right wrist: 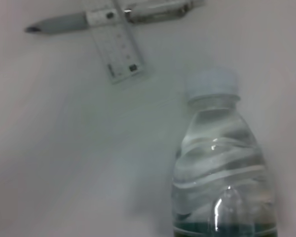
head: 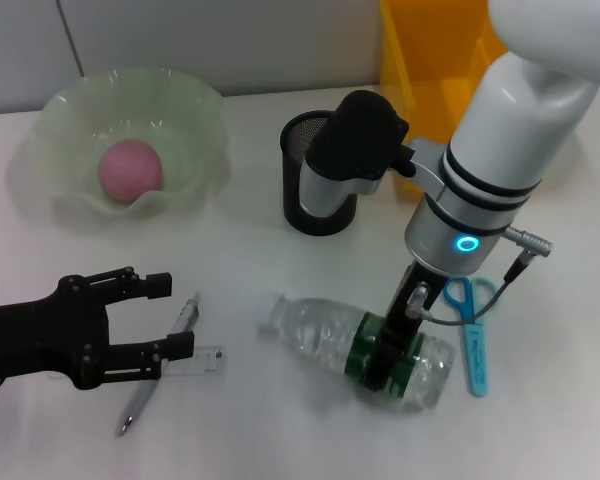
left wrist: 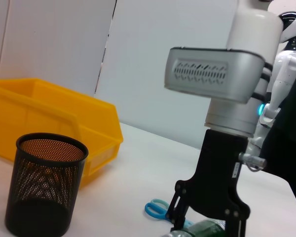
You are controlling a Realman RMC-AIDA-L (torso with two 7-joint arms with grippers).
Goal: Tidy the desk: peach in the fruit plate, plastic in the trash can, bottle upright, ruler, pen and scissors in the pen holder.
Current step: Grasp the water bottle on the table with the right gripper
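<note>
Clear plastic water bottle [head: 355, 345] lies on its side on the counter [head: 280, 420], cap toward the robot's left; right tool [head: 388, 352] straddles its green label, fingers closed around it.

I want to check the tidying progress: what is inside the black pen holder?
The pen holder looks empty in the left wrist view, though its bottom is dark. In the head view the right arm covers part of its opening.

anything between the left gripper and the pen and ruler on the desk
Nothing visible does. The left gripper is open in the air near the pen and ruler, with only bare table around them.
</note>
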